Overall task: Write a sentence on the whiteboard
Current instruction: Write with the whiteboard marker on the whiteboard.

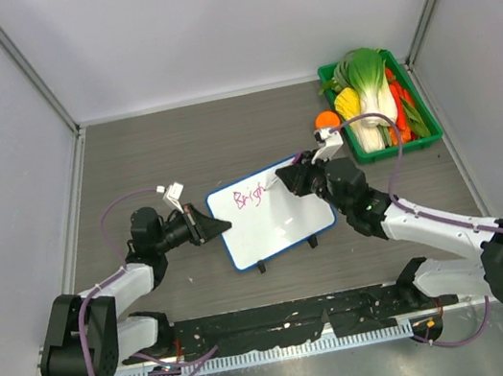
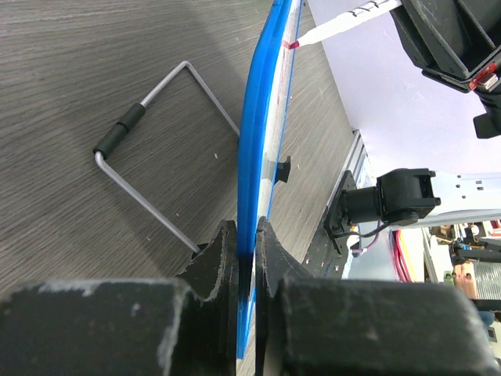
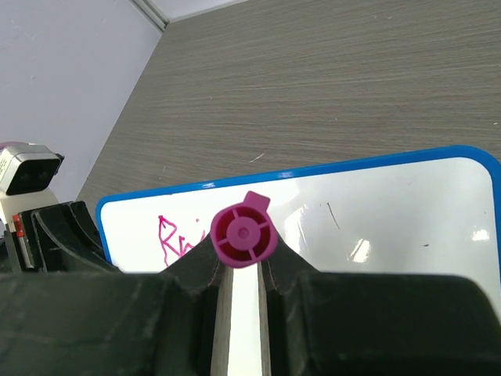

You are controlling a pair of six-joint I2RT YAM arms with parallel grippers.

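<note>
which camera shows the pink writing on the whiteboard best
Top external: it looks down on the whiteboard face, so the pink writing is in view, though small. Right wrist shows only its first letters beside the marker. Left wrist sees the board edge-on, no writing.
</note>
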